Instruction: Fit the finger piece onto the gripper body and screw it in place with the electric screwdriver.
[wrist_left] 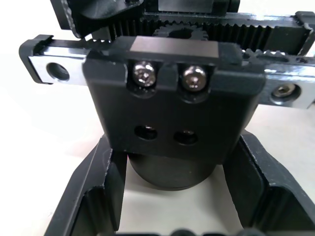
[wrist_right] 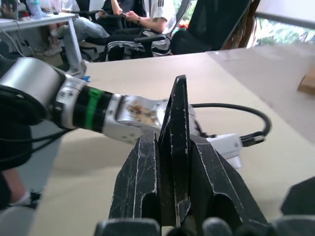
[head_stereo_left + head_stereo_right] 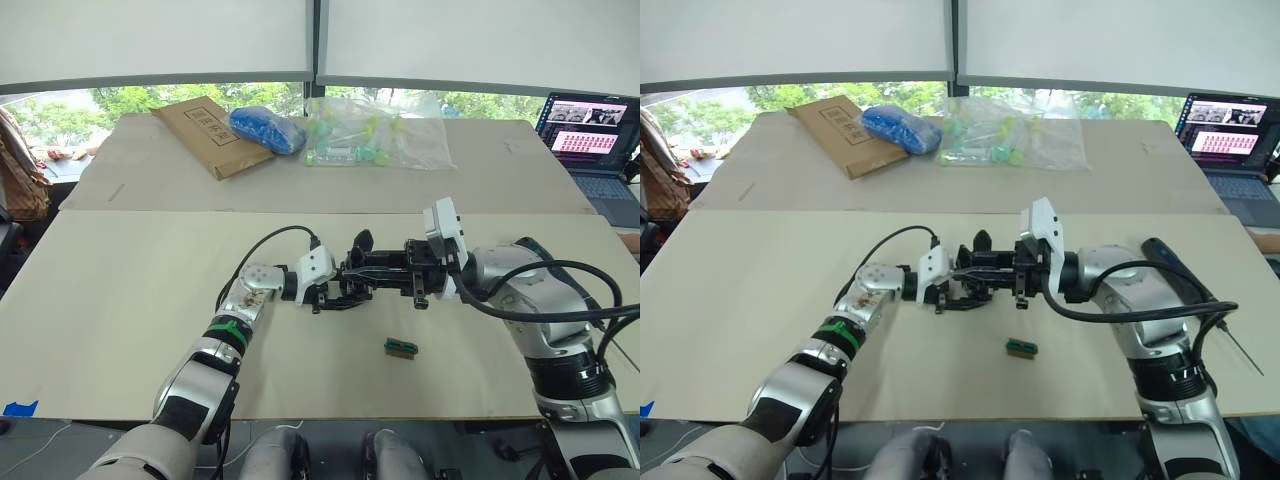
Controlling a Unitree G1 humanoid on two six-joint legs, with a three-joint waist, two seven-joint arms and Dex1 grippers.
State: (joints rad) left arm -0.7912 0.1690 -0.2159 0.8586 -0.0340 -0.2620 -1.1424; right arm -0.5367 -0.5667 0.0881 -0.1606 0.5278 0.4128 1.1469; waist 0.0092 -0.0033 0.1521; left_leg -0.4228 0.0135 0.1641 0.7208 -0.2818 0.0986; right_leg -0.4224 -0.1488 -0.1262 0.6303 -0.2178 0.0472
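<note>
The gripper body [image 1: 172, 105], a black block with two silver screws, a toothed rail and a round base, sits between my left gripper's fingers [image 1: 101, 189]. In the head views it lies mid-table [image 3: 362, 272], with my left gripper [image 3: 335, 292] shut on it from the left. My right gripper [image 2: 173, 142] is shut on the finger piece [image 2: 179, 113], a black pointed wedge, and holds it against the body's right side [image 3: 400, 268]. The electric screwdriver [image 3: 1175, 268] lies on the table behind my right arm, its thin bit [image 3: 1240, 350] pointing to the near right.
A small green block [image 3: 400, 347] lies just in front of the grippers. At the back are a cardboard envelope [image 3: 205, 135], a blue bag [image 3: 268, 128] and a clear bag of green parts [image 3: 375, 135]. A laptop [image 3: 590, 135] stands far right. Seated people [image 2: 123, 24] show in the right wrist view.
</note>
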